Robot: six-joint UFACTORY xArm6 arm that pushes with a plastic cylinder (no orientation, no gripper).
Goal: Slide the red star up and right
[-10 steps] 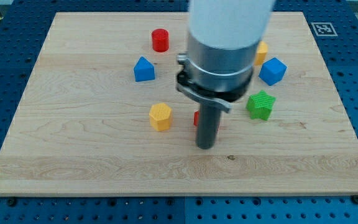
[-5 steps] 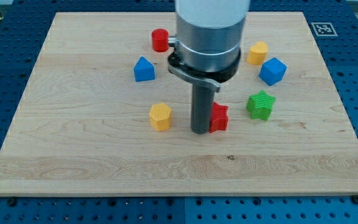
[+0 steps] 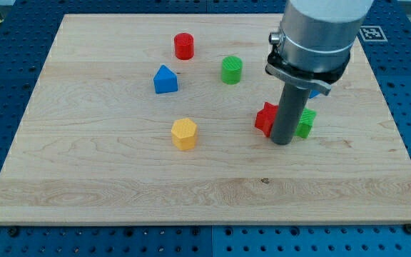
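Note:
The red star [image 3: 265, 118] lies on the wooden board [image 3: 84, 157], right of centre, partly hidden by my rod. My tip [image 3: 282, 142] rests on the board just right of and slightly below the red star, touching or nearly touching it. A green star [image 3: 306, 123] sits just right of the rod, mostly hidden behind it.
A red cylinder [image 3: 184, 46] and a green cylinder [image 3: 231, 70] stand toward the view's top. A blue block with a peaked top [image 3: 165, 78] is at left of centre. A yellow hexagonal block [image 3: 184, 133] lies at centre left. A blue block [image 3: 312, 91] peeks out behind the arm.
My tip moved from the red star's left side to its right side. The red star has shifted right and slightly up. The green cylinder is now uncovered.

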